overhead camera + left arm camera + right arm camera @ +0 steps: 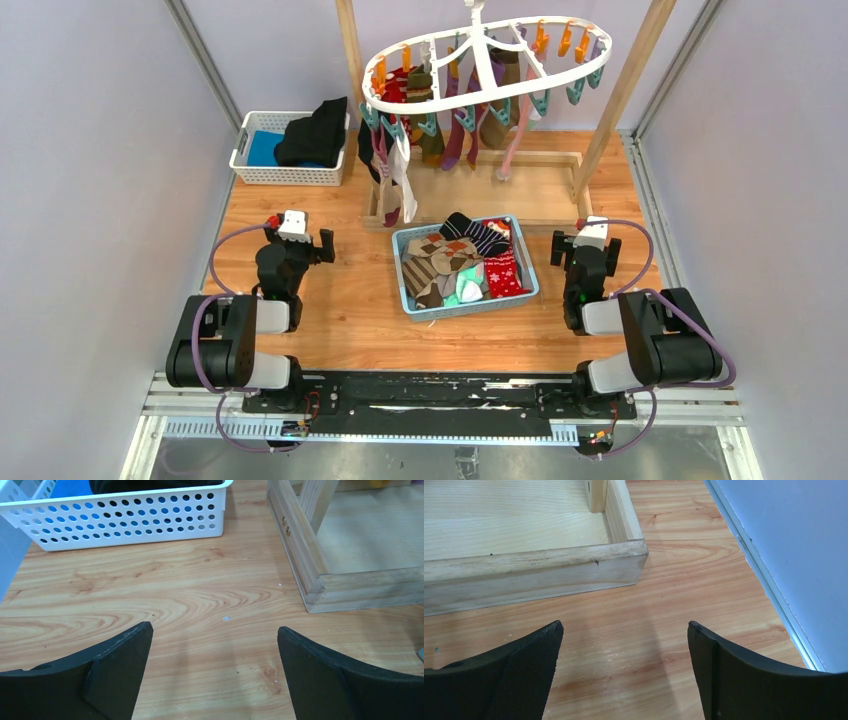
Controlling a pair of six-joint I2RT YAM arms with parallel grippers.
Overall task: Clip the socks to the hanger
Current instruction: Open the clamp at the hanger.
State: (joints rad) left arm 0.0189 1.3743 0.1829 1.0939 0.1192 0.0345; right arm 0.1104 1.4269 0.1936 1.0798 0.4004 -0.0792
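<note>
Wood-grain counter (330,320) is shown with socks (462,262) piled in a central blue tray (475,306); behind it, the hanger (487,62) is hung lengthwise, left to right. Left hand (215,635) and right hand (624,630) are held apart.

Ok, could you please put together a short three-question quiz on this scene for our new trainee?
1. True or false: the left gripper is shut on a sock.
2. Where do the loose socks lie? A) in the blue basket B) in the white basket C) on the bare table
3. Fill in: some socks already hang clipped to the white ___.

Key: 1 false, its jaws stand open and empty; 2 A; 3 hanger.
</note>
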